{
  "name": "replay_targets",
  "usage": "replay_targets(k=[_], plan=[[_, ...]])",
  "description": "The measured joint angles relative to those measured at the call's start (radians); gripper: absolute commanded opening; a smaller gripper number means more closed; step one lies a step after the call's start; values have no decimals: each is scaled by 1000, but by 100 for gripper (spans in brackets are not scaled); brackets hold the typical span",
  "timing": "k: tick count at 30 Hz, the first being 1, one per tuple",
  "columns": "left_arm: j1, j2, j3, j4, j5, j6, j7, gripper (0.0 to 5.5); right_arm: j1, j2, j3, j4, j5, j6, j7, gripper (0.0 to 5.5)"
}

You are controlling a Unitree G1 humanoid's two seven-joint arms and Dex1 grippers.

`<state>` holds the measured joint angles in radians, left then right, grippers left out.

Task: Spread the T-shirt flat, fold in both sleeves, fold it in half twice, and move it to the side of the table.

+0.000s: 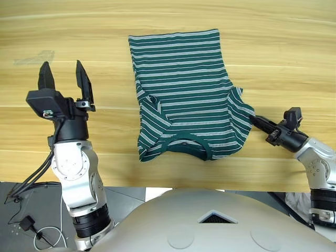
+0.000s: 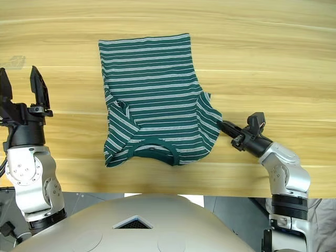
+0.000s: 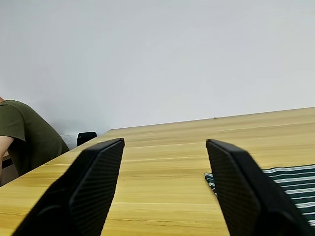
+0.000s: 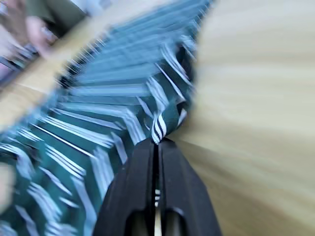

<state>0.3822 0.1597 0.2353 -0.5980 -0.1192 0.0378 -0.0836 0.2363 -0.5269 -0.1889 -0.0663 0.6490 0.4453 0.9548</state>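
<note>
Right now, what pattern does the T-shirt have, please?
The T-shirt is dark green with thin white stripes; left eye view.

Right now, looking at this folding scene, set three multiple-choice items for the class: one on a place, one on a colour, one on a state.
1. Where does the T-shirt lie?
A. On the table top.
B. Hanging off the table's edge.
C. On the floor.

2. What colour is it?
A. Plain red.
B. Dark green with white stripes.
C. Plain black.

3. How do the jaws of the right gripper stand?
A. Wide open in the air.
B. Shut on nothing.
C. Shut on the T-shirt's edge.

Answers: 1 A, it rests wholly on the wood; 2 B, the stripes run across the whole cloth; 3 C, the right wrist view shows striped cloth pinched between them.
</note>
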Motion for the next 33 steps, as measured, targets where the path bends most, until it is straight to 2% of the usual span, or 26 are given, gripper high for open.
replay_targets(k=[4, 11, 20, 23, 29, 33], plan=[[0, 0, -7, 5, 6, -11, -13, 312, 7, 6, 7, -73, 31, 0, 28, 3], [36, 25, -85, 49, 150, -112, -30, 312, 5, 49, 195, -64, -227, -110, -90, 3], [37, 26, -117, 99, 196, -164, -27, 312, -3, 83, 234, -104, -210, -119, -69, 3], [37, 26, -119, 103, 196, -165, -27, 312, 2, 80, 274, -99, -277, -144, -85, 3], [59, 37, -164, 102, 207, -165, -57, 312, 1, 77, 304, -67, -345, -185, -108, 103], [61, 43, -175, 103, 214, -171, -65, 312, 26, 72, 292, -128, -189, -128, -1, 171]])
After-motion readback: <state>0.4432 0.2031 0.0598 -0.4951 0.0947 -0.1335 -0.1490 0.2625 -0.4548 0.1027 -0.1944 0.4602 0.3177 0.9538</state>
